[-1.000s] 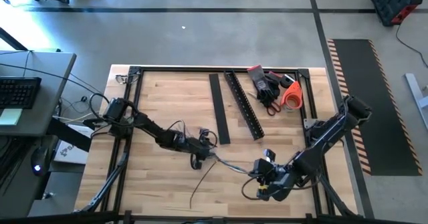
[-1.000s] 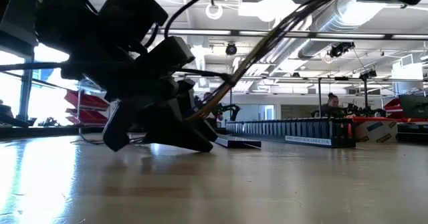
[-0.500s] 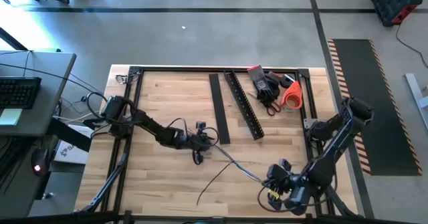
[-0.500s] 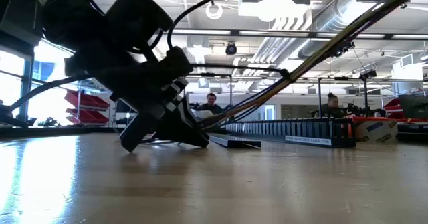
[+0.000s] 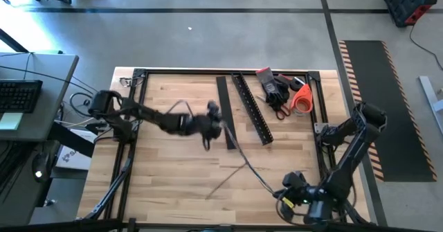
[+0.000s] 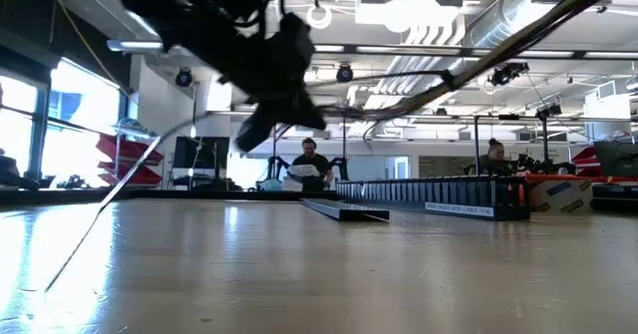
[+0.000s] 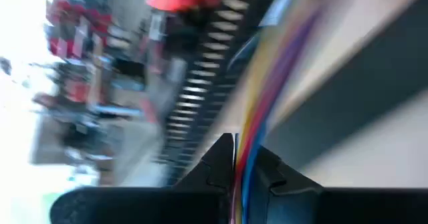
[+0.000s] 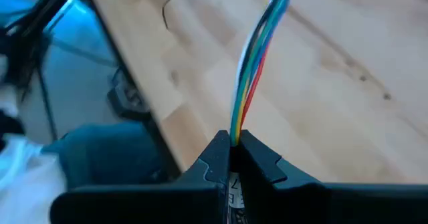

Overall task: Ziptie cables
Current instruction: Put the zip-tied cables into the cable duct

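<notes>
Pale wooden planks make up the tabletop [image 5: 173,170], framed in black metal; a long black slotted rail and a plain flat black bar lie at its far side, with black gloves [image 5: 275,88] and an orange-handled tool [image 5: 299,97] just beside them; across the room a person [image 6: 307,165] sits at a bench. Between the arms stretches the bunch of thin coloured cables [image 5: 243,163], lifted off the wood; the left gripper [image 5: 213,125], near the bar, is clamped on one end [image 7: 251,150]; the right gripper [image 5: 294,196], at the near right corner, pinches the other end [image 8: 251,83]; one loose dark strand [image 5: 225,183] trails onto the table.
</notes>
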You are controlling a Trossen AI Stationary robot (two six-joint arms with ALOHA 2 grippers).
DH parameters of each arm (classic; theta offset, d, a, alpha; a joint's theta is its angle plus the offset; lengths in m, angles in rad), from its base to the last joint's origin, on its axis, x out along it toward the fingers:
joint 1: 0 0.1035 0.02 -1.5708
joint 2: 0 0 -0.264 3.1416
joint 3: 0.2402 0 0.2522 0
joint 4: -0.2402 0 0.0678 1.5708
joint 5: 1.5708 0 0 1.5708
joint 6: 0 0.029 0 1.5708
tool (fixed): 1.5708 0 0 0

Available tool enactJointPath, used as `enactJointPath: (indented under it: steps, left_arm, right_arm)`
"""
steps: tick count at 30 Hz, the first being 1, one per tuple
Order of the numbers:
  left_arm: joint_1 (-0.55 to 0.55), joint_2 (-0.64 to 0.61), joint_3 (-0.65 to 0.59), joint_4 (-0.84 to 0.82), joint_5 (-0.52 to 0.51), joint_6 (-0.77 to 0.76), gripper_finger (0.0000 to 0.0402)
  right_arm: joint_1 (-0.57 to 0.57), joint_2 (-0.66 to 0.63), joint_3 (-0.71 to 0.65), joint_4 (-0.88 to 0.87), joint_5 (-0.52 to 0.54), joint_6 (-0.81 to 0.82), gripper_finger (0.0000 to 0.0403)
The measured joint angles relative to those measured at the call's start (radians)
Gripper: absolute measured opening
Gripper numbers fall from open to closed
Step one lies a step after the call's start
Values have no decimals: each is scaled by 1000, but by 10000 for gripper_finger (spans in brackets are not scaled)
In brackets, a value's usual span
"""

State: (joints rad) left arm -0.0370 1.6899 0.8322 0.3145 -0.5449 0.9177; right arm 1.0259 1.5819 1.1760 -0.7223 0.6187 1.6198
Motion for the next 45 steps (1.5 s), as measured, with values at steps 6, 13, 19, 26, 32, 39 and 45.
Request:
enactJointPath:
  steps: [6,13,19,26,32,39,45]
  left_arm:
    - [246,8,147,21,208,213,0]
    - [471,145,331,33,378,220,0]
    - [566,336,543,-16,429,255,0]
    - [643,534,760,-89,429,340,0]
    - [692,643,864,-110,433,416,0]
    - [726,736,938,-79,418,496,0]
    - [748,751,956,-75,436,435,0]
  right_arm:
    - [-71,47,-33,-10,19,24,0]
    - [-253,60,-84,-102,40,2,0]
    - [-426,54,-94,-252,-2,-114,0]
    - [-594,38,-93,-320,-81,-266,0]
    - [-682,41,-105,-264,-142,-387,0]
    - [-713,42,-127,-262,-179,-395,0]
    - [-726,42,-127,-262,-175,-417,0]
